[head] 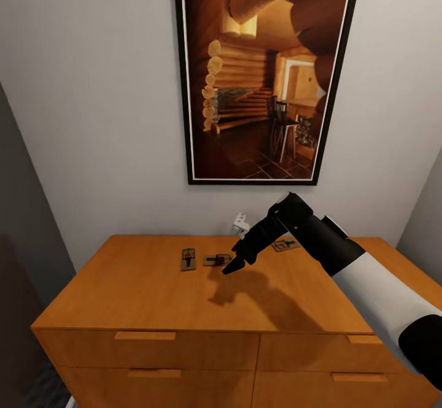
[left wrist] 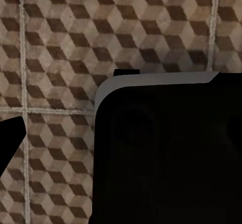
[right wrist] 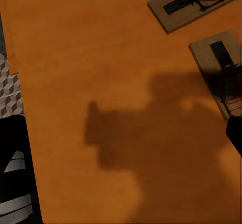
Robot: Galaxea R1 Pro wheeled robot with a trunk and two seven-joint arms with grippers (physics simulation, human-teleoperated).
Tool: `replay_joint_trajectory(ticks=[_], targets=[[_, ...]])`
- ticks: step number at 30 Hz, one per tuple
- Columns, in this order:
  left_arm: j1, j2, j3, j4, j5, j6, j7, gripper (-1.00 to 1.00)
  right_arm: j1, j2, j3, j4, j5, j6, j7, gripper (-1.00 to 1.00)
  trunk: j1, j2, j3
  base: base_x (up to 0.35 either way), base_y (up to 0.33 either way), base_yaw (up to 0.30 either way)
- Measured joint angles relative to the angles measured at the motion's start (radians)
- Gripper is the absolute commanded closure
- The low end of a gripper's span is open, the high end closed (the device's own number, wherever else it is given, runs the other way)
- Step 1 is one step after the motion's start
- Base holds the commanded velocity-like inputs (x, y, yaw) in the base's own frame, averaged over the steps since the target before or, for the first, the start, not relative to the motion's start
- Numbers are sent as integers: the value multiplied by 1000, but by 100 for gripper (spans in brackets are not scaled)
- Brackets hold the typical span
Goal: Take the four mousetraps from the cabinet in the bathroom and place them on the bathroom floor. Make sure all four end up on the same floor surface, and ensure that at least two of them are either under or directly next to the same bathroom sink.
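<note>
Three mousetraps lie on the flat top of the orange-brown cabinet [head: 153, 291] near the wall: one at the left [head: 188, 258], one beside it [head: 215, 260], and one [head: 286, 244] half hidden behind my right forearm. My right gripper [head: 236, 263] hovers open above bare cabinet top in front of the middle trap, holding nothing. In the right wrist view the two left traps [right wrist: 194, 4] [right wrist: 222, 67] sit close ahead, and one dark finger [right wrist: 235, 133] shows at each side edge. The left wrist view looks down on the cube-patterned bathroom floor [left wrist: 60, 42], with one black finger [left wrist: 9, 138] at the edge.
A large framed picture [head: 264, 70] hangs on the wall above the cabinet. A small white fitting [head: 240, 223] sits at the wall behind the traps. Drawer handles [head: 145, 335] line the cabinet front. A dark part of my own body [left wrist: 166, 153] covers much of the left wrist view.
</note>
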Motion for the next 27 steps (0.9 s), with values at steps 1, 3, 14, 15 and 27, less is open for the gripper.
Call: replay_joint_trajectory(ticks=[1,3,14,15,27], targets=[[0,0,0,0,0,0,0,-100,0,0,0,0,0,0,0,-100,0,0,0,61,0,0],[0,0,0,0,0,-1,0,-100,0,0,0,0,0,0,0,-100,0,0,0,67,0,0],[0,-1,0,0,0,-3,0,-100,0,-1,0,1,0,1,-8,-100,0,0,0,33,0,0],[0,-1,0,0,0,-3,0,-100,0,-1,0,2,0,0,-9,-100,0,0,0,5,0,0],[1,0,0,0,0,-3,0,-100,0,0,1,23,0,0,-18,-100,0,0,0,23,16,0]])
